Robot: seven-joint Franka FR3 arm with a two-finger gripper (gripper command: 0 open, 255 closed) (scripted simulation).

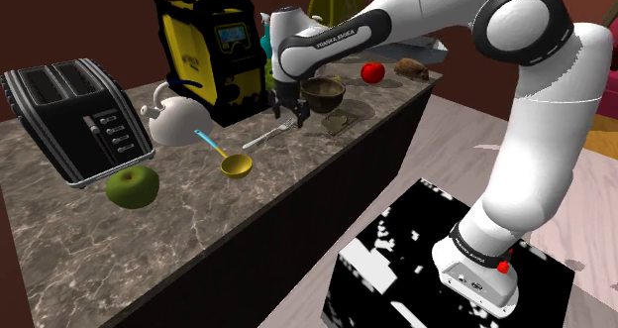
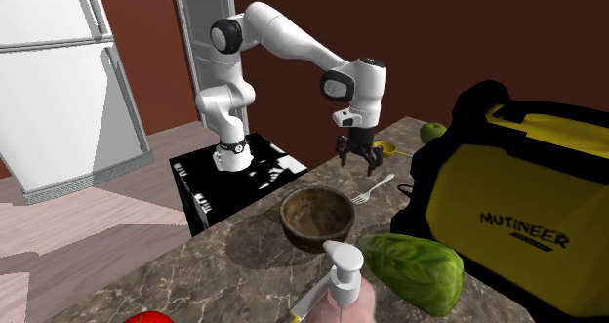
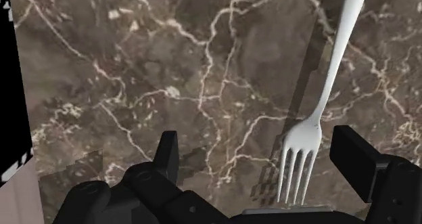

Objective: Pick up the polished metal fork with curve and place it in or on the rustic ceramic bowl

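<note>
Presently the gripper point(image 1: 288, 113) hangs pointing down, low over the marble counter point(image 1: 198, 212). Its fingers point(image 3: 166, 155) are spread wide and hold nothing. The fork point(image 3: 318, 121) — pale polished metal with a curved handle — lies flat on the counter. In the wrist view its tines sit between the two fingers, closer to one of them and touching neither. In the shoulder view the fork lies to the near left of the brown bowl point(image 1: 323, 93), close to it but apart, with its tine end under the gripper. The bowl stands upright on the counter, just beside the gripper on that view's right.

Other items in the shoulder view:
- A yellow ladle point(image 1: 234, 164) with a blue handle lies left of the fork.
- A white kettle point(image 1: 178, 120) and a black toaster point(image 1: 69, 118) stand farther left.
- A green apple point(image 1: 132, 186) sits at the near left.
- A yellow-and-black machine point(image 1: 213, 49) stands at the far side — left of the gripper.
- A red fruit point(image 1: 372, 72) sits at the far right.
</note>
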